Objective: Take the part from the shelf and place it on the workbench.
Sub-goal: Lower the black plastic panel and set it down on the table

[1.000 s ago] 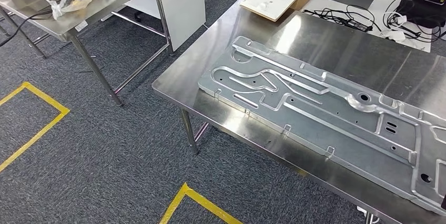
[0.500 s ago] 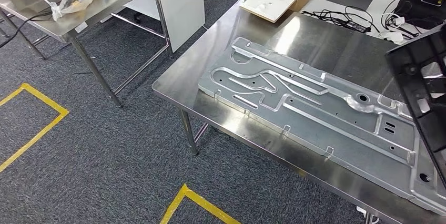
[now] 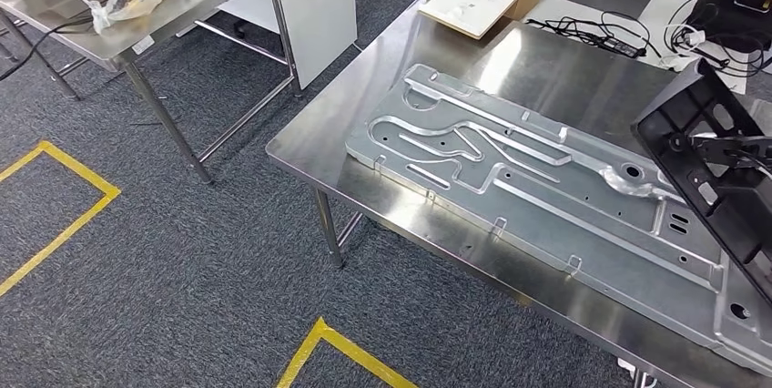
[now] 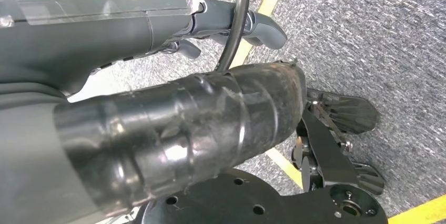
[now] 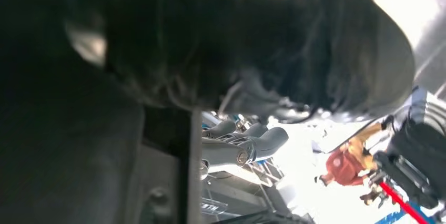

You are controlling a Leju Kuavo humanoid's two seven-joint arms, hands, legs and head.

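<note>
The right robot hand (image 5: 247,150) appeared to grip the black part (image 3: 715,169) above the desk (image 3: 546,69), awaiting lowering; left grasp unclear.

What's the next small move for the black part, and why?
Probably bring the black part down and left, level it, then set it on the workbench. In the head view it is tilted in the air at the right edge, above the far end of the silver stamped panel, not resting on anything. Bare steel shows beyond the panel, a likelier landing spot. The grip itself is unclear.
</note>
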